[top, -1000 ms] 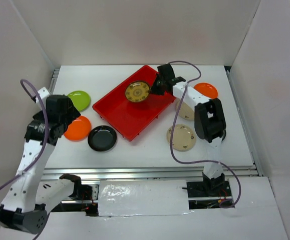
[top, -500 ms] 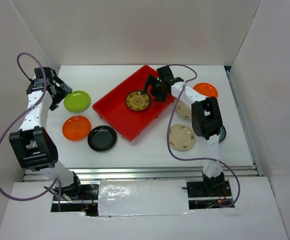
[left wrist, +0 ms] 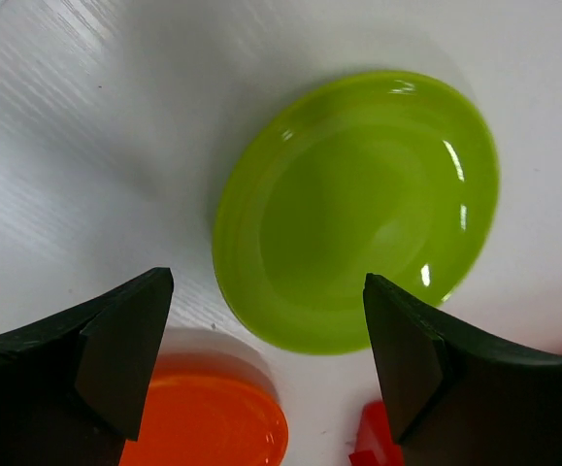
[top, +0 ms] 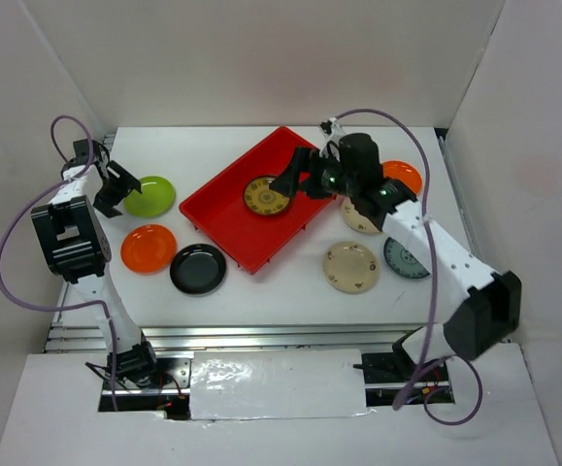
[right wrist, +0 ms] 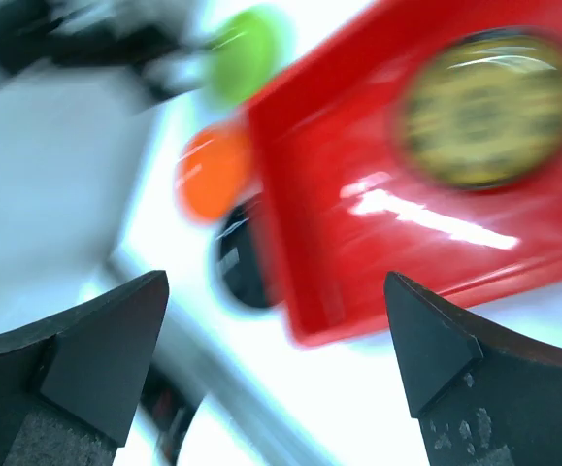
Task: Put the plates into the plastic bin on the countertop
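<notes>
Hovering my left claw [left wrist: 266, 325] spread wide over the glossy lime plate [left wrist: 358, 204] on the white bench [left wrist: 86, 116]; right claw [right wrist: 276, 311] gaping too, round gold-patterned plate [top: 266, 195] lying in the shiny red plastic bin [top: 227, 218].

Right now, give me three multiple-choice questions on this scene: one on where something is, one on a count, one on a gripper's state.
1. Where is the brown and gold plate?
A) on the counter
B) in the red bin
C) in a gripper
2. How many plates lie in the bin?
A) one
B) three
C) five
3. How is the left gripper?
A) open
B) shut on a plate
C) shut on the bin's rim

1 B: it lies flat on the bin's floor.
2 A: only that plate is inside; the others sit on the counter.
3 A: its fingers stand apart over the green plate.
</notes>
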`<state>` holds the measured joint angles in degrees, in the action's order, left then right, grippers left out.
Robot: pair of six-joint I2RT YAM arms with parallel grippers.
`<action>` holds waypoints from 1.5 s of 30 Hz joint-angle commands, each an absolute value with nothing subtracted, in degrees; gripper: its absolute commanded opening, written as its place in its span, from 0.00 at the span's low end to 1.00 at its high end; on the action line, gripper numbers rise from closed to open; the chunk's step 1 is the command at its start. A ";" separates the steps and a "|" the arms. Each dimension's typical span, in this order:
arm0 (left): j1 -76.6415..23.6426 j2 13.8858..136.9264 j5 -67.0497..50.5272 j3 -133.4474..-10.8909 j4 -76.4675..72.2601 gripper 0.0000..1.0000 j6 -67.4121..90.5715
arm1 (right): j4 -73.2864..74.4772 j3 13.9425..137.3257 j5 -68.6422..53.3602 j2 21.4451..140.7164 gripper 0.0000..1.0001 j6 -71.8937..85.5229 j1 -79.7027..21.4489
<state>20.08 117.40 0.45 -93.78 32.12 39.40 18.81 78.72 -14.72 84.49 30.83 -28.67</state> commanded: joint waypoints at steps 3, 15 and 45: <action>22.59 121.20 -5.88 -90.72 27.08 0.91 39.81 | 2.14 65.41 -43.58 75.95 1.00 31.37 -27.59; 22.41 124.72 -3.43 -86.66 23.03 0.29 42.36 | 3.95 59.24 -43.42 60.74 1.00 31.20 -27.95; -9.92 115.92 -13.36 -114.43 26.02 0.00 39.03 | 4.48 45.35 -31.11 50.01 1.00 41.66 -14.24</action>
